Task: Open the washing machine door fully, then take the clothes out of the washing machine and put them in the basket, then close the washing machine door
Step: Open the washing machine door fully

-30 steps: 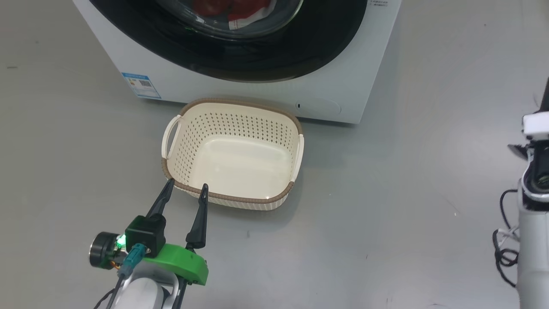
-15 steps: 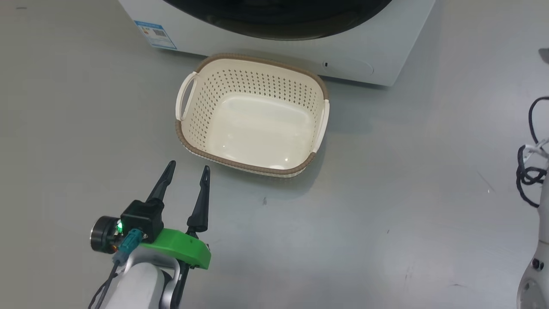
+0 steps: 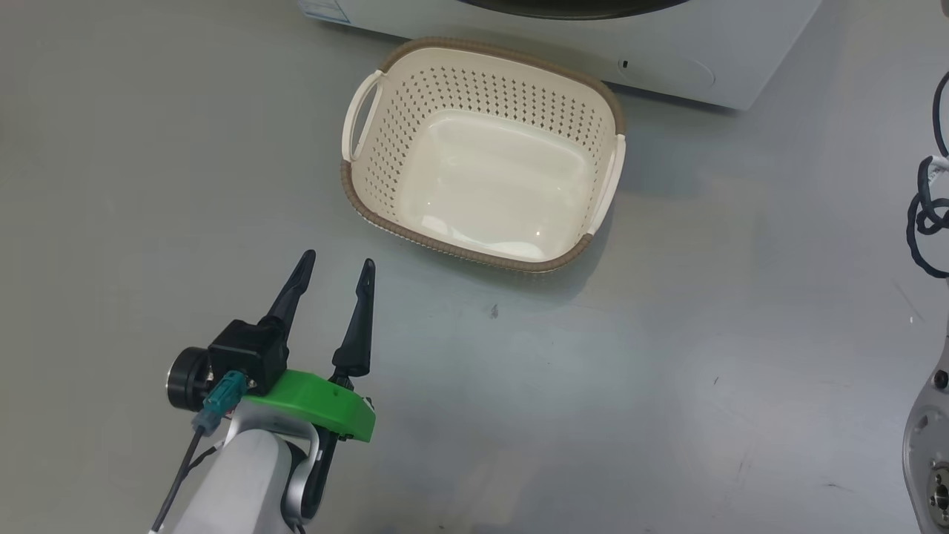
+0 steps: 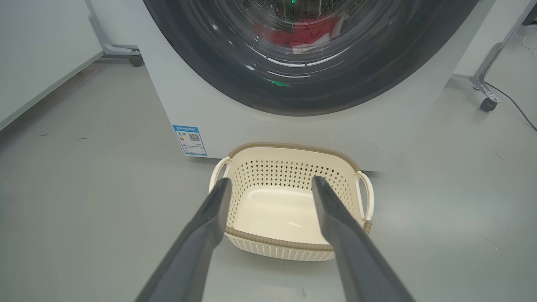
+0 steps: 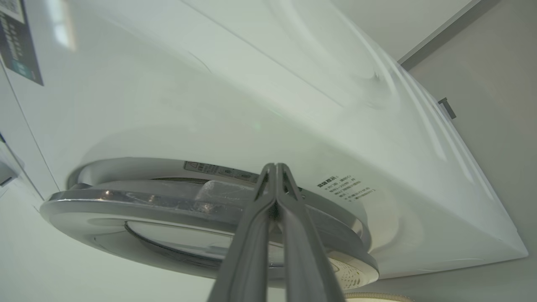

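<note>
1. Two long dark fingers of the left gripper [image 3: 337, 261] stand well apart at the head view's lower left. They hold nothing and hang over bare grey floor [image 3: 111, 185], short of the basket.
2. The basket [image 3: 460, 248] sits empty on the floor to the right of those fingers. Its far side is close to the foot of the washing machine [image 3: 667, 59].
3. The left wrist view shows what the head view crops. The washing machine door [image 4: 235, 84] lies against the front, with the clothes [image 4: 302, 35] red behind its glass. A blue sticker [image 4: 189, 139] sits low on the white panel, left of the basket.
4. The right gripper [image 5: 275, 165] appears in its own wrist view, fingers pressed together with nothing between them. Their tips lie at the door's silver edge, seen side-on, beside a clear recess. Whether they touch it I cannot tell.
5. At the head view's far right are black cables [image 3: 927, 215] and a pale arm section [image 3: 923, 445].
</note>
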Robot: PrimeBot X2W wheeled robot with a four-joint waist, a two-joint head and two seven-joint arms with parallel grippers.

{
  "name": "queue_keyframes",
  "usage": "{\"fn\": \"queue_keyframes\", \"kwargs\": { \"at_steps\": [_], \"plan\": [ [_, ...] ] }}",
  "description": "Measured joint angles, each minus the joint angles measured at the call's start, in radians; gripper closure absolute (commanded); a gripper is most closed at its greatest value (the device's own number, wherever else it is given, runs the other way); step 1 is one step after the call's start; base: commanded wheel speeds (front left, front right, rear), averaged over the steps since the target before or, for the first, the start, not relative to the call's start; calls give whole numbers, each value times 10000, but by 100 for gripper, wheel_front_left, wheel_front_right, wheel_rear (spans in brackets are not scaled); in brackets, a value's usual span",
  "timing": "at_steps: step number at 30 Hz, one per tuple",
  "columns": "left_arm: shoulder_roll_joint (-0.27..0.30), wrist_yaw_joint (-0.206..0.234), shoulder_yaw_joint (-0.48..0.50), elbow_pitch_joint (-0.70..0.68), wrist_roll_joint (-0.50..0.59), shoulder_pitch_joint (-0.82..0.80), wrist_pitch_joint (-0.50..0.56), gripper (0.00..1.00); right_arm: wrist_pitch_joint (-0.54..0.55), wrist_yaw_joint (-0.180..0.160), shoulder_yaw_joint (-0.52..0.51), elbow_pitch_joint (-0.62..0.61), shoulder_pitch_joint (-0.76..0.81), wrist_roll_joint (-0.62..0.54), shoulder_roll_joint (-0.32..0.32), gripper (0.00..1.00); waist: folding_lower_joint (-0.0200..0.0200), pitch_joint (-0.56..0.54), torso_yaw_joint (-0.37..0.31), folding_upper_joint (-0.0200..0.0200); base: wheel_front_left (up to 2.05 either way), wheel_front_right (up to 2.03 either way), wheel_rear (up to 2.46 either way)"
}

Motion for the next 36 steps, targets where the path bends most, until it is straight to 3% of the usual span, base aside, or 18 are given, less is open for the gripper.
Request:
{"fn": "queue_keyframes", "kwargs": {
  "at_steps": [36],
  "plan": [
    [-54, 10, -407, 44, -337, -265, 0, 0, 1785, -186, -688, 2665, -2823, 1854, 483, 100, -1, 609, 587, 0, 0, 0, 0]
  ]
}}
